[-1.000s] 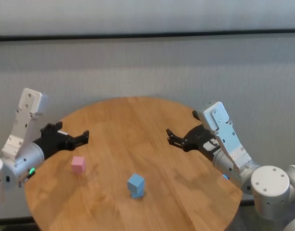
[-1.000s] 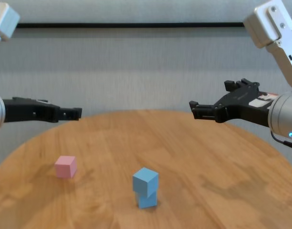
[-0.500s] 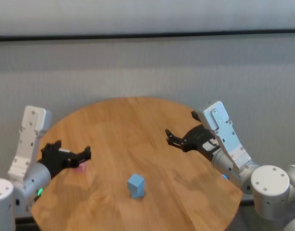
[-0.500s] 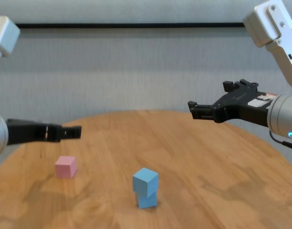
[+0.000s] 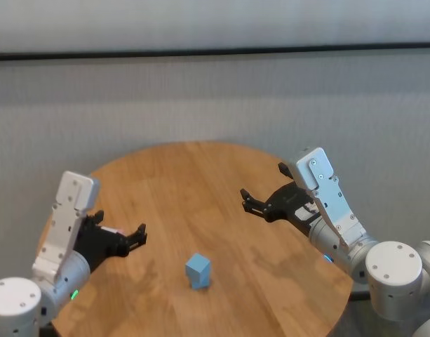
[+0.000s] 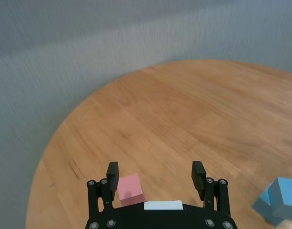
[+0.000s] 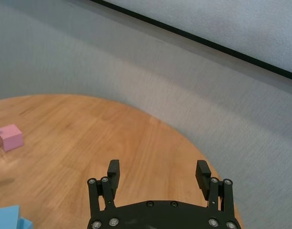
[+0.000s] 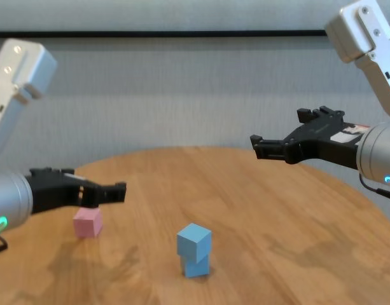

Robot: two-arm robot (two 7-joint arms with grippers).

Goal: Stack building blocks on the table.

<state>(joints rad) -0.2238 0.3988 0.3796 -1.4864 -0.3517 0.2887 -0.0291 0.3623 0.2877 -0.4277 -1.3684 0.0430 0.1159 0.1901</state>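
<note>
Two light blue building blocks form a small stack [image 5: 198, 271] [image 8: 195, 250] near the front middle of the round wooden table [image 5: 200, 175], the upper one turned slightly. A pale pink block [image 8: 88, 222] sits alone to the left. My left gripper [image 8: 116, 191] [image 5: 136, 237] hovers open just above and over the pink block. In the left wrist view the pink block [image 6: 130, 189] lies below the open fingers, close to one of them, untouched. My right gripper [image 5: 252, 202] [image 8: 258, 143] hangs open above the table's right side, holding nothing.
A grey wall rises behind the table [image 8: 258, 216]. The table's round edge runs close to the left of the pink block [image 7: 10, 137]. Bare wood lies between the blue stack [image 6: 278, 200] and the right arm.
My left arm has swung inward and dropped low over the pink block, its gripper still open. The right arm and the blocks have stayed put.
</note>
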